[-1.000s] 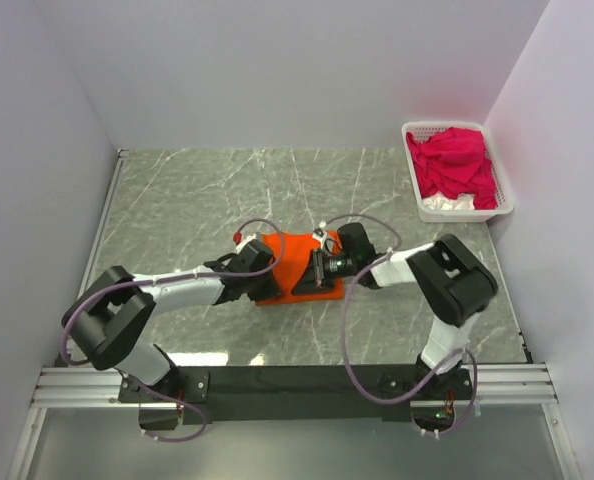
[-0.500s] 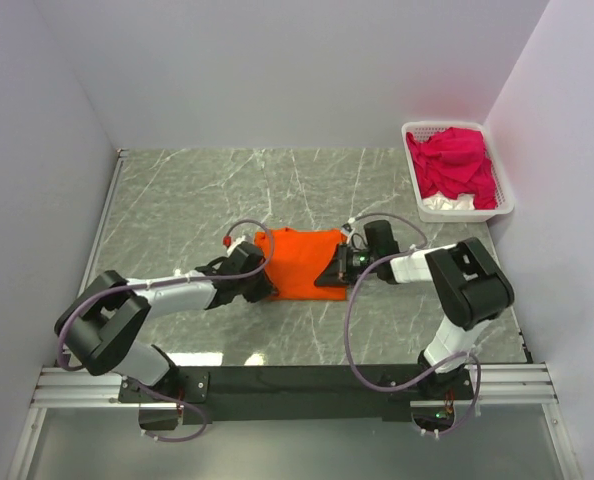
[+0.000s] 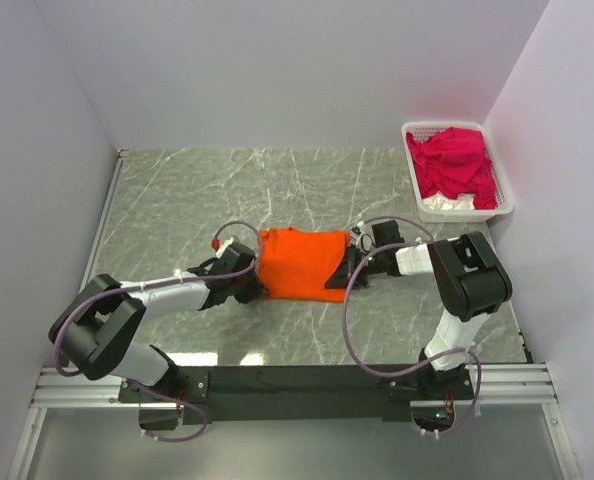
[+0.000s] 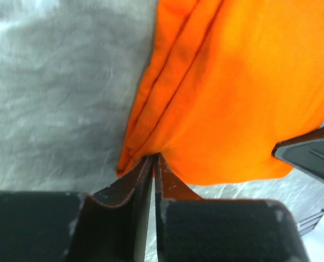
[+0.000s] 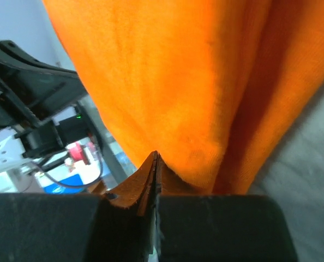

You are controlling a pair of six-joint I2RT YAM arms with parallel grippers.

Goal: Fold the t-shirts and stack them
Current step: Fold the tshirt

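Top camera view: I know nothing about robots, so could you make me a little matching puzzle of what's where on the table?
Things:
1. orange t-shirt
2. magenta t-shirts
3. white basket
4. left gripper

Places or states:
A. at the far right corner of the table
B. heaped in the basket
C. pinched shut on the orange cloth's edge
D. lying in the middle of the table

Pairs: 1-D, 2-B, 3-A, 4-C
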